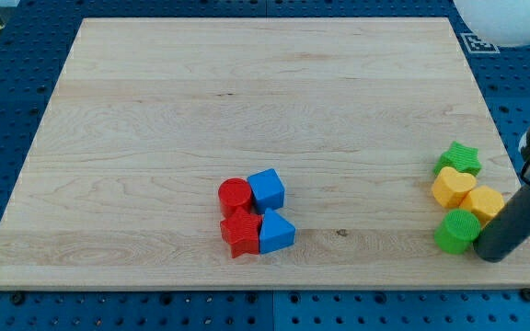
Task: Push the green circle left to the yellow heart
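Resting on the wooden board, my tip touches the green circle; no gripper.

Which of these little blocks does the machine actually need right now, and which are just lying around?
Needed: green circle, yellow heart, and my tip, just right of the circle.

Lying about: green star, yellow hexagon, red cylinder, red star, blue cube, blue triangle.

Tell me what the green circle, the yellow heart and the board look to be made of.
Green circle: likely plastic, matte, with faint ridged sides that hint at 3D printing. Yellow heart: the same solid-coloured, matte plastic look. Board: pale wood, visible grain and plank seams, smooth satin finish. My tip sits at the green circle's right, seemingly touching it.
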Controlling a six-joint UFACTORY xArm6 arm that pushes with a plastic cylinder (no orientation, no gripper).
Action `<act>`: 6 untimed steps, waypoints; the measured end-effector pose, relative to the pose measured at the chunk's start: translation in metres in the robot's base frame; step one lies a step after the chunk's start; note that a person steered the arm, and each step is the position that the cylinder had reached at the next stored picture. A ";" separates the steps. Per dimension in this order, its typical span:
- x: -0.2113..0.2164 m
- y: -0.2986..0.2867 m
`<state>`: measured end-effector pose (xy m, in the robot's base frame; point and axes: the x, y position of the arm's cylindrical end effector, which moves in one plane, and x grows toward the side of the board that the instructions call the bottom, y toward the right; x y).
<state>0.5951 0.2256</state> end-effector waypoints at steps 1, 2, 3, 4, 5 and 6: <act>-0.007 -0.011; -0.021 -0.011; -0.021 -0.011; -0.021 -0.020; -0.016 -0.024; -0.010 -0.043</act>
